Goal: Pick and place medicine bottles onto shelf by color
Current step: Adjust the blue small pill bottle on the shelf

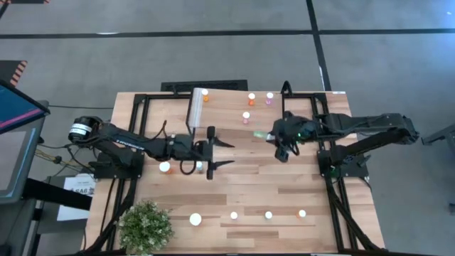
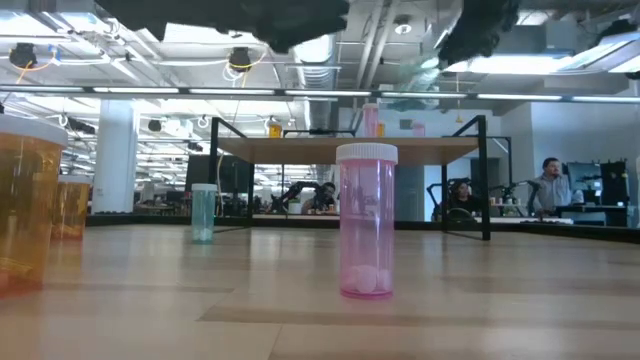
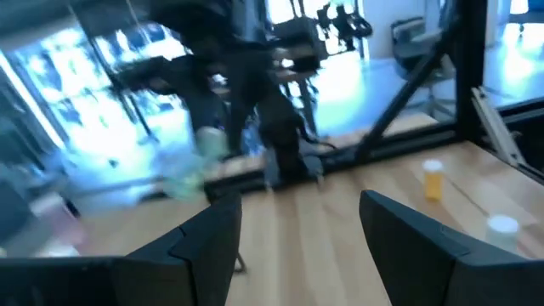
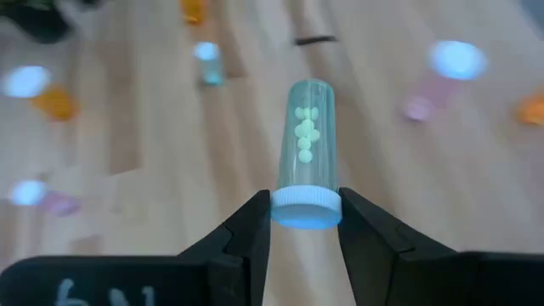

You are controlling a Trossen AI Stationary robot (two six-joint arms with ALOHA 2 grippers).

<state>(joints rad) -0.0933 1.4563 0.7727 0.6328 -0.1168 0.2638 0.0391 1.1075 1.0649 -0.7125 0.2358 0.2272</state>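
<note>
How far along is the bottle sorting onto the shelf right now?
Done: a few bottles already stand on the shelf, such as an orange one and a pink one. In hand: the right gripper clamps a green bottle by its cap. Left: bottles still stand along the table's near edge; the left gripper waits open.

Shelf [image 1: 234,107] between arms; bottles [image 1: 250,99] on it.

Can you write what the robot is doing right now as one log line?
right hand: holds green bottle by cap | left hand: open, empty, above table
</note>
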